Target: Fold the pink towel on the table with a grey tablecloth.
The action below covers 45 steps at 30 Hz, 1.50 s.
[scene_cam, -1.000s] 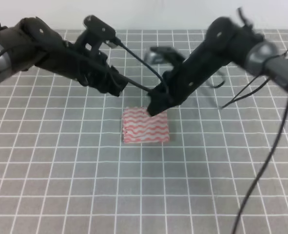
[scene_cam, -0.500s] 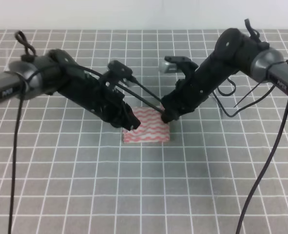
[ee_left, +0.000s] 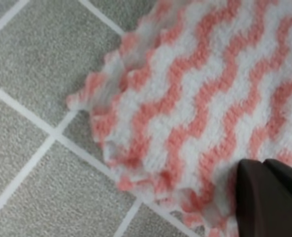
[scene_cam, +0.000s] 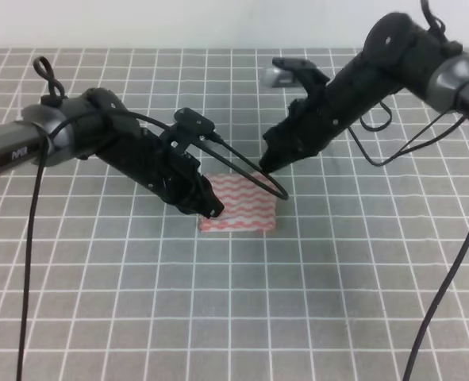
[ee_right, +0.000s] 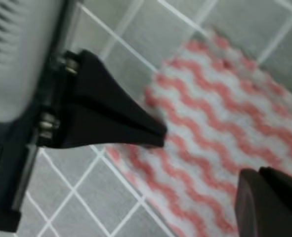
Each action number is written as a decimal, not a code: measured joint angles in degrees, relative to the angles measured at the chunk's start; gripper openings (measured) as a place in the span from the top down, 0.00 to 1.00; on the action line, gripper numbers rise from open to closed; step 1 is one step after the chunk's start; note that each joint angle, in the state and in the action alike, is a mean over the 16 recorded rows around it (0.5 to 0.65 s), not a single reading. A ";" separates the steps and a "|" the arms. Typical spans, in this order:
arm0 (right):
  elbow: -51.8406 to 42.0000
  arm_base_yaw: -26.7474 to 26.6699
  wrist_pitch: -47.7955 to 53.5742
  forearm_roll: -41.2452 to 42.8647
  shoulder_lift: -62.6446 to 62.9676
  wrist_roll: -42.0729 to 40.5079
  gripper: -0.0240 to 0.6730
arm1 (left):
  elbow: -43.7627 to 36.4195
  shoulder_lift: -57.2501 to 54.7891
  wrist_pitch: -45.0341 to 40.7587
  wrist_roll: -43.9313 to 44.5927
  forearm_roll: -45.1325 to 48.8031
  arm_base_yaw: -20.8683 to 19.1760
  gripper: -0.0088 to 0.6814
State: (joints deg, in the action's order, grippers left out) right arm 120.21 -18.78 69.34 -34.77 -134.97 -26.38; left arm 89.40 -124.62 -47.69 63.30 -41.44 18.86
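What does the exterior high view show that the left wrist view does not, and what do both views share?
Only the exterior high view shows both black arms, the left gripper at the towel's left edge and the right gripper above its far right corner. Only the left wrist view shows the zigzag edge and knitted texture close up. Both show the pink-and-white wavy striped towel lying on the grey gridded tablecloth.

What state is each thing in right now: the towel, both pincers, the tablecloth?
pink towel: lying flat on the cloth, looks already folded into a small rectangle, edges stacked at the corner in the left wrist view.
left pincer: low at the towel's left edge; open or shut cannot be told.
right pincer: raised above the towel's far right corner, holding nothing, fingers look together.
grey tablecloth: spread smooth.
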 joint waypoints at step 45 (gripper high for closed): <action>-37.55 -5.27 -37.38 -17.90 51.12 -20.57 0.99 | -46.81 83.40 26.36 -40.02 18.85 0.04 0.99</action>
State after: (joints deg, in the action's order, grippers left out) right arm 82.66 -24.05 31.97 -52.67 -83.84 -46.94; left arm 42.58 -41.22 -21.33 23.28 -22.59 18.90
